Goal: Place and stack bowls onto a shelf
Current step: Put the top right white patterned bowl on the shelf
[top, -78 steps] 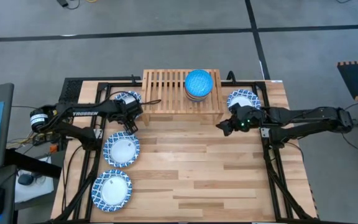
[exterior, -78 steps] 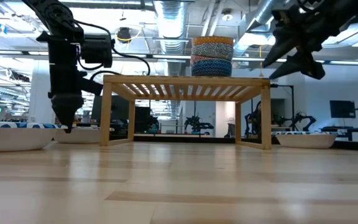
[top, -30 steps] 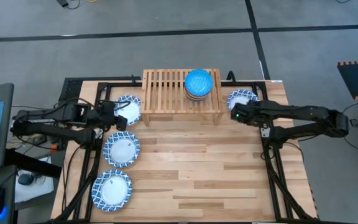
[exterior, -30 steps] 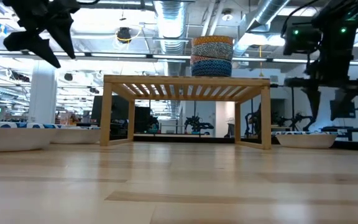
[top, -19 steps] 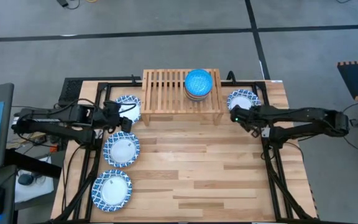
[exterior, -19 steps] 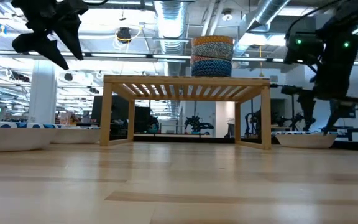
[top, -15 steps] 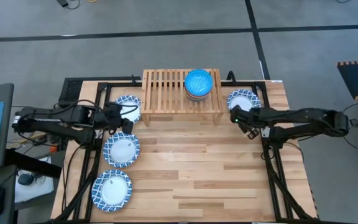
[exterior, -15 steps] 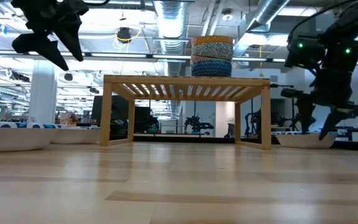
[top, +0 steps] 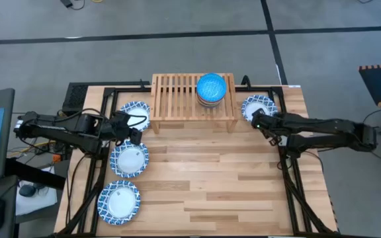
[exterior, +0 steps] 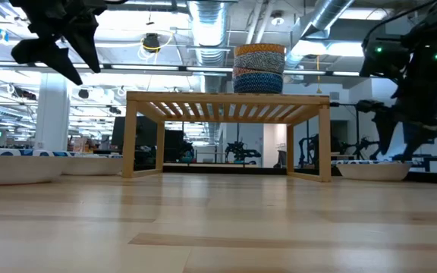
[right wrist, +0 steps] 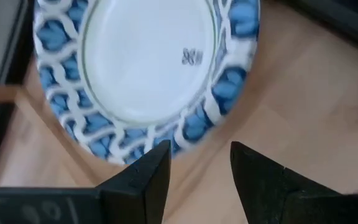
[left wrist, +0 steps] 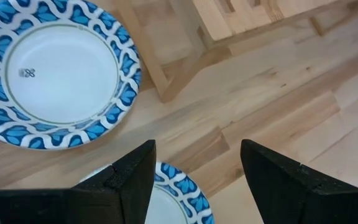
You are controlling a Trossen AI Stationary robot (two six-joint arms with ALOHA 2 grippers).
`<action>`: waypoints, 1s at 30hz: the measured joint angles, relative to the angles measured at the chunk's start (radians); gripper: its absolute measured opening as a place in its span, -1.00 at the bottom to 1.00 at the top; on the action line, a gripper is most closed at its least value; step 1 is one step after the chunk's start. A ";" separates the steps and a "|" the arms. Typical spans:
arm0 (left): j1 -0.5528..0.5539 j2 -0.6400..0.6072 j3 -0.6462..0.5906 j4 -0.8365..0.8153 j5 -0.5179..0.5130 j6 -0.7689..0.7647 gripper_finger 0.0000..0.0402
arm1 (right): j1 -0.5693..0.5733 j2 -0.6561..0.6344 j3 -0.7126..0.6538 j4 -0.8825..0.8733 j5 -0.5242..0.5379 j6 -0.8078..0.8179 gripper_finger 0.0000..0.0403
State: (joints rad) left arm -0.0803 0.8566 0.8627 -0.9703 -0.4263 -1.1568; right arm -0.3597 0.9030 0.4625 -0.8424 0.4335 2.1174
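- Right gripper (right wrist: 194,171): jaws apart, empty, just above near rim of dish (right wrist: 145,68).
- Left gripper (left wrist: 194,171): jaws apart, empty, between two dishes (left wrist: 58,74).
- Bowls (top: 211,89) stacked on shelf (top: 177,96), between both grippers.

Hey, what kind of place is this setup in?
Probably a robotics lab or open workshop. Exposed ceiling ducts run overhead, more robot arms stand in the hall behind the shelf, and the plank table sits on grey concrete floor.
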 joint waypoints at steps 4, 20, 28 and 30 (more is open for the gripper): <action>0.000 0.000 0.000 0.001 -0.022 0.000 0.09 | -0.059 -0.009 0.000 0.012 0.012 -0.008 -0.05; 0.000 0.001 0.000 0.073 -0.004 -0.019 0.09 | -0.035 0.013 0.000 0.062 -0.047 -0.029 -0.05; 0.000 0.001 0.000 0.072 -0.022 -0.018 0.09 | -0.009 0.016 0.000 -0.047 -0.041 0.019 -0.05; 0.000 0.001 0.000 0.072 -0.031 -0.018 0.09 | -0.043 0.028 0.000 -0.044 -0.032 0.015 -0.05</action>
State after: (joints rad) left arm -0.0799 0.8574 0.8627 -0.8982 -0.4577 -1.1751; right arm -0.4030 0.9312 0.4625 -0.8861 0.4016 2.1322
